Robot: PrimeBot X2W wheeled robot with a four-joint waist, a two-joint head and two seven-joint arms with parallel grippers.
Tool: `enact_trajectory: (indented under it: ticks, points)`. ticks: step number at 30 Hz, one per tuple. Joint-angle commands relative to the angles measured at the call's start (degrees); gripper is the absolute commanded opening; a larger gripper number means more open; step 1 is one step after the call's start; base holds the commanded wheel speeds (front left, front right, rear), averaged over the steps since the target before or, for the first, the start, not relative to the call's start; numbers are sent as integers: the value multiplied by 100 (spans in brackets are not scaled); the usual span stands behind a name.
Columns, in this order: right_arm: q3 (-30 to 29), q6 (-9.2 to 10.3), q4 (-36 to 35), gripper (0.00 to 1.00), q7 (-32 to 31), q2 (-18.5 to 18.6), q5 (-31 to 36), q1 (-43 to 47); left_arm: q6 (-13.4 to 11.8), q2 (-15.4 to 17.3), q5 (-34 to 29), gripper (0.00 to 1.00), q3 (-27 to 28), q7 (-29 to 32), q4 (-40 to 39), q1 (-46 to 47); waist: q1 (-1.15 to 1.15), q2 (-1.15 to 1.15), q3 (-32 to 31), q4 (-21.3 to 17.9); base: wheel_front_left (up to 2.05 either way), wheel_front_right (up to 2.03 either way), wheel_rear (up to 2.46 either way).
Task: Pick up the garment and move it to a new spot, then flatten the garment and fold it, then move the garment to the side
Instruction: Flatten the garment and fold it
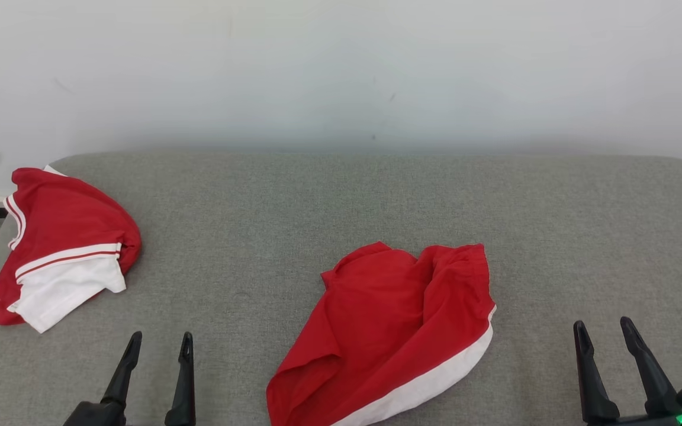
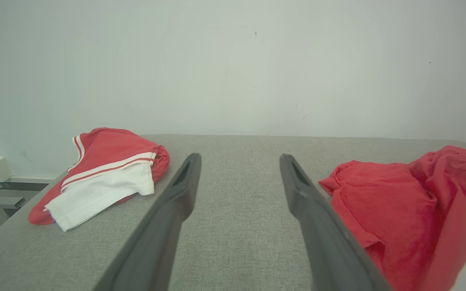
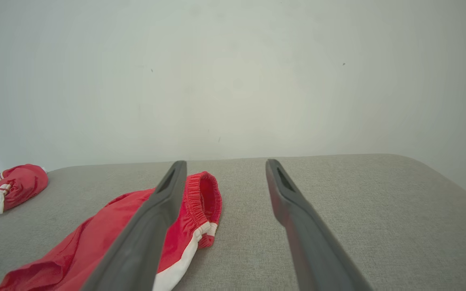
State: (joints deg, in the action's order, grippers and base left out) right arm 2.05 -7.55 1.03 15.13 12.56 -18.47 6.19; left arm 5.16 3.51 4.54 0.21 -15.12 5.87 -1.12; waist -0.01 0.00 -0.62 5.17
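Observation:
A crumpled red garment [image 1: 388,331] with a white side stripe and an elastic waistband lies on the grey padded surface [image 1: 341,195], near the front middle. It shows at the right of the left wrist view [image 2: 411,206] and at the lower left of the right wrist view [image 3: 95,246]. My left gripper [image 1: 161,343] stands open at the lower left, well left of the garment, nothing between its fingers. My right gripper [image 1: 604,329] stands open at the lower right, to the garment's right, also empty. In their own wrist views the left gripper [image 2: 239,158] and the right gripper [image 3: 225,165] hover above bare fabric.
A second red and white garment [image 1: 63,248] lies bunched at the left edge of the surface, also in the left wrist view [image 2: 103,173] and far left of the right wrist view [image 3: 10,186]. A pale wall [image 1: 341,71] stands right behind. The surface rounds off at the right.

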Motion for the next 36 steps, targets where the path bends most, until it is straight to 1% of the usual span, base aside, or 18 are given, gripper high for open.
enact_trajectory:
  ticks: [1,8,18,22,23,27,31,36]
  points:
    - [-26,13,-38,100,2,-25,42,75,27,31,-46,100,30,-5,-19,-85,1,0,-34,19,0,0,0]
    - [-83,13,-135,100,2,-143,109,340,6,51,-89,100,100,-5,-106,-269,1,0,-130,97,0,0,0]
    - [-11,13,0,100,2,-29,96,341,27,21,-68,100,31,-5,-116,-391,1,0,-116,206,0,0,0]
    - [85,13,220,100,2,203,27,193,90,23,-100,100,-205,-5,12,-374,1,0,-51,261,0,0,0]
    - [158,13,403,100,2,381,19,130,130,36,-124,100,-379,-5,115,-362,1,0,-22,293,0,0,0]
    - [419,13,843,100,-10,756,-94,-139,199,91,-121,100,-929,-5,438,-334,1,0,75,373,0,0,0]
    - [839,13,1331,100,-22,1127,-165,-482,219,112,-28,100,-1480,-5,810,-293,1,0,168,438,0,0,0]
    - [1473,13,1904,100,-37,1459,-350,-1077,219,135,137,100,-2148,-5,1257,-169,1,0,316,502,0,0,0]
